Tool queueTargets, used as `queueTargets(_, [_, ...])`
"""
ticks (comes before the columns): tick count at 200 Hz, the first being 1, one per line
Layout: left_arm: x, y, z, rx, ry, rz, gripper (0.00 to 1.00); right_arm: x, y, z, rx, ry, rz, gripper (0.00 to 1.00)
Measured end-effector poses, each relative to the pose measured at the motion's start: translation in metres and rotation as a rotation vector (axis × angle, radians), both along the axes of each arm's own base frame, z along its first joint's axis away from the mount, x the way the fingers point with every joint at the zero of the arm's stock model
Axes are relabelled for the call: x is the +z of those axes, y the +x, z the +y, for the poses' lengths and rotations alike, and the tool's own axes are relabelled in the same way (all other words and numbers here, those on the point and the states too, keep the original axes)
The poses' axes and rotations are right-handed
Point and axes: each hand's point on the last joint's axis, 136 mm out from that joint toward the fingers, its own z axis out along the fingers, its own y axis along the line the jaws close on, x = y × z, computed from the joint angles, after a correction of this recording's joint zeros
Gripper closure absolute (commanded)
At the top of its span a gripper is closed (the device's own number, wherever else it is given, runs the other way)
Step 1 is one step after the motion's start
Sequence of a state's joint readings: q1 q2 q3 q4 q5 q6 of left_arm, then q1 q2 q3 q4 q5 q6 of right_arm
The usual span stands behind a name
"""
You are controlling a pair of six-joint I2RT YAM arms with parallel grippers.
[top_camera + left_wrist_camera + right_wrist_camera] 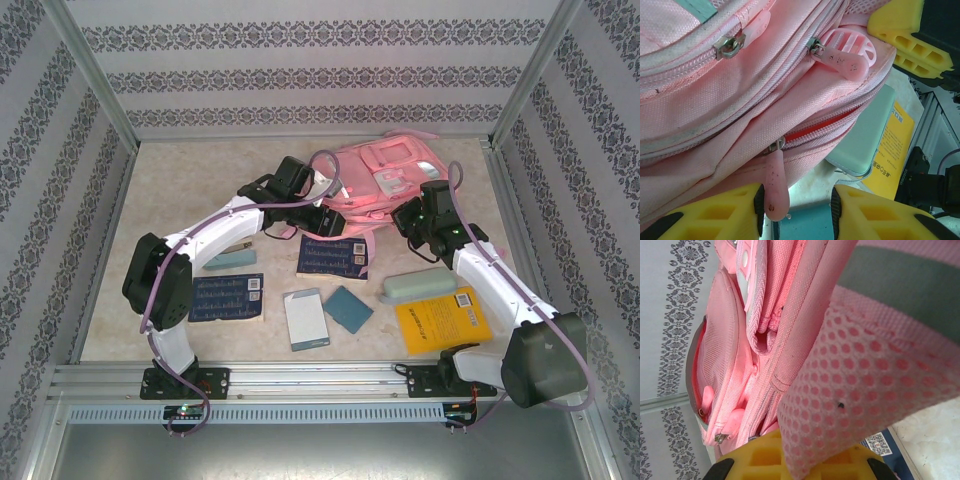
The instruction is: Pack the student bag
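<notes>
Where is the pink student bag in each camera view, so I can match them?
Top external: student bag, far centre-right of the table.
Left wrist: upper left and centre, zips showing.
Right wrist: centre, running top to bottom.
Shared landmark: yellow book, top external and left wrist.

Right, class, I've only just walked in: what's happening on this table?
Two robot arms are working on the pink student bag at the far side of the table. The right gripper is shut on the bag's mesh fabric. The left gripper has its jaws open either side of a pink zipper pull on a slightly open zip. The yellow book, mint case and blue books lie on the table, not yet packed.
</notes>
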State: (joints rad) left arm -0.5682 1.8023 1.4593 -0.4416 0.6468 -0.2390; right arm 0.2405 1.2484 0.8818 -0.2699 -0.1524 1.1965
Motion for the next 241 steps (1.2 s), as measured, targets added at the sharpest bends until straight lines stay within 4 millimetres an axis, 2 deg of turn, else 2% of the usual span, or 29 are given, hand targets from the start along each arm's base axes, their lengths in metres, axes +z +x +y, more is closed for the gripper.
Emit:
queueTargets(32, [-0.004, 0.005, 0.004, 0.027, 0.030, -0.014, 0.60, 0.000, 0.000, 0.000, 0.001, 0.001, -0.002, 1.00])
queueTargets(77, [-0.013, 0.012, 0.007, 0.053, 0.073, -0.005, 0.77, 0.001, -0.001, 0.005, 0.012, 0.000, -0.004, 1.00])
queueTargets(110, [-0.016, 0.012, 0.003, 0.045, 0.079, 0.004, 0.80, 0.001, -0.001, 0.004, 0.012, 0.000, -0.004, 1.00])
queueTargets(155, [-0.014, 0.014, -0.001, 0.048, 0.104, -0.022, 1.00, 0.001, -0.001, 0.005, 0.020, -0.008, -0.008, 1.00])
queueTargets(203, [-0.018, 0.015, 0.003, 0.057, 0.140, -0.043, 1.00, 0.000, -0.001, 0.002, 0.033, -0.029, -0.012, 1.00])
queueTargets(241, [-0.022, 0.002, 0.012, 0.058, 0.131, -0.051, 1.00, 0.003, -0.001, -0.006, 0.035, -0.028, -0.021, 1.00])
